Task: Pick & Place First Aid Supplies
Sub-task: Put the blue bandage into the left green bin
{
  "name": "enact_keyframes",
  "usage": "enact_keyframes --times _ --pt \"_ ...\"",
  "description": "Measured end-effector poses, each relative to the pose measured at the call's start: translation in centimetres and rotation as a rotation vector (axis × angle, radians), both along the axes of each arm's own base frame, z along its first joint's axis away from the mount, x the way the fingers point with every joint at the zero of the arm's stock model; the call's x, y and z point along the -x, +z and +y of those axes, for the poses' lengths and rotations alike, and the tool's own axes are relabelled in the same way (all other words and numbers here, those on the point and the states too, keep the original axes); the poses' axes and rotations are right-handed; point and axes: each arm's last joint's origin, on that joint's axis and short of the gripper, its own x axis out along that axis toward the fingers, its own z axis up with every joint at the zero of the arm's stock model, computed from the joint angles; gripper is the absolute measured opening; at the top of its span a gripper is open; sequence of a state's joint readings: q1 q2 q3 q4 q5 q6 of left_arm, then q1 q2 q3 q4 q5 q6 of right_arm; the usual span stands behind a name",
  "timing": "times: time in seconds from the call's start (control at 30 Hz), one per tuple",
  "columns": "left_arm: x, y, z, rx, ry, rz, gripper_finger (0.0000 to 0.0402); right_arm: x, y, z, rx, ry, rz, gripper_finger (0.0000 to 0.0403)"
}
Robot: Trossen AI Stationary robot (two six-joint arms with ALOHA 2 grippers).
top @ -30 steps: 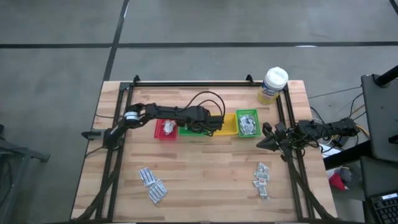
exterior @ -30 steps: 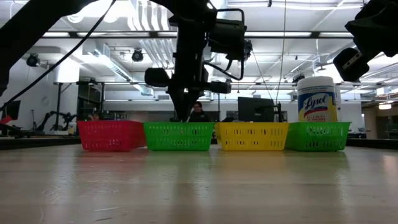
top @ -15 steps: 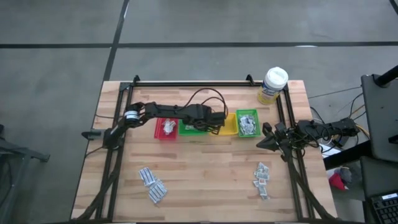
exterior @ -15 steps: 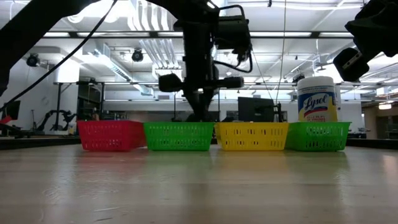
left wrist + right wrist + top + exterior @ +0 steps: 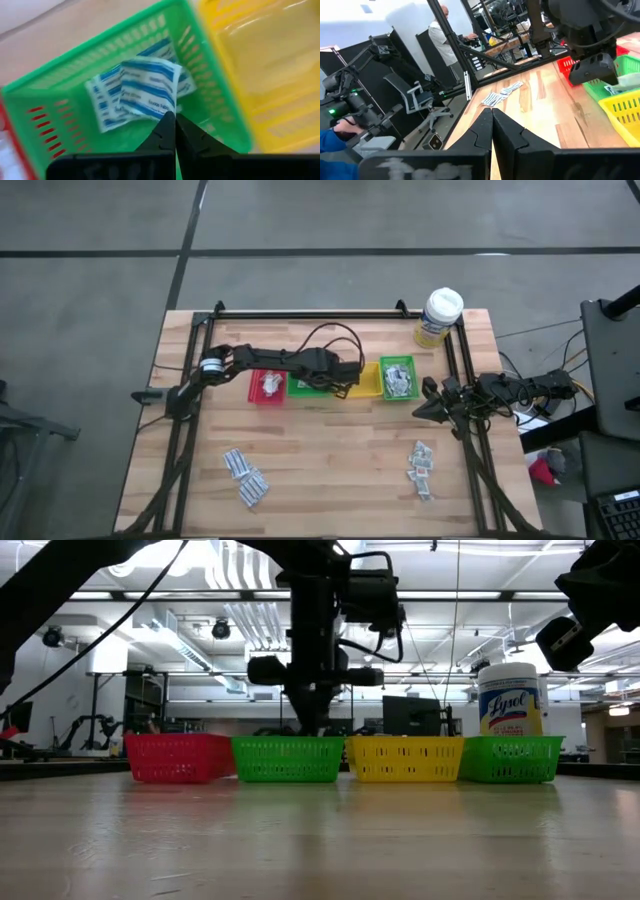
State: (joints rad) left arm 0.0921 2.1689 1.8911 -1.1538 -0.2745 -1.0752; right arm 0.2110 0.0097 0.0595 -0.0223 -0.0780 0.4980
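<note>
My left gripper [image 5: 345, 386] is shut and hangs over the left green bin [image 5: 303, 388], near the wall it shares with the yellow bin [image 5: 368, 380]. In the left wrist view its shut fingertips [image 5: 174, 120] point down at several white-blue sachets [image 5: 145, 90] lying on the bin's floor. In the low view its tip [image 5: 312, 728] is at about rim height. A white-blue sachet is held by its corner between the fingers. Loose sachets lie on the table at the near left [image 5: 245, 475] and near right [image 5: 420, 465]. My right gripper [image 5: 420, 410] waits shut at the table's right edge.
Red [image 5: 265, 385], green, yellow and a second green bin [image 5: 397, 377] stand in a row at mid-table; the red and right green bins hold sachets. A yellow wipes tub [image 5: 438, 317] stands at the far right. A person shows in the room beyond [image 5: 440, 30].
My left gripper has moved a little toward the table's right edge above the left green bin, then slightly back, staying at about rim height.
</note>
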Motion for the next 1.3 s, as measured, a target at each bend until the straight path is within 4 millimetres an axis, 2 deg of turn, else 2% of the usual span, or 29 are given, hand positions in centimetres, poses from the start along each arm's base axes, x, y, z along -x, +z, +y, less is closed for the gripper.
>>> enact_keyframes --times 0.2,0.53,0.7,0.87,1.07,1.17,1.3 --pt "0.4 0.0 0.0 0.003 -0.005 0.044 0.0014 0.0 0.0 0.0 0.0 0.0 -0.001 0.0008" --pt "0.3 0.0 0.0 -0.01 0.001 0.036 0.0122 0.0 0.0 0.0 0.0 0.0 0.0 0.0008" --pt "0.3 0.7 0.2 -0.012 0.004 0.013 0.0154 0.0 0.0 0.0 -0.014 0.001 0.003 0.0008" --pt "0.8 2.6 0.3 -0.019 -0.006 -0.034 0.016 0.0 0.0 0.0 -0.018 0.001 0.005 0.0008" --pt "2.3 6.2 -0.3 -0.014 -0.076 -0.096 0.0159 0.0 0.0 0.0 -0.018 0.001 0.006 0.0008" --pt "3.3 8.1 -1.9 0.016 -0.145 -0.123 0.0159 0.0 0.0 0.0 -0.017 0.001 0.009 0.0008" --pt "4.8 10.1 -5.1 0.051 -0.241 -0.134 0.0159 0.0 0.0 0.0 -0.016 0.001 0.009 0.0008"
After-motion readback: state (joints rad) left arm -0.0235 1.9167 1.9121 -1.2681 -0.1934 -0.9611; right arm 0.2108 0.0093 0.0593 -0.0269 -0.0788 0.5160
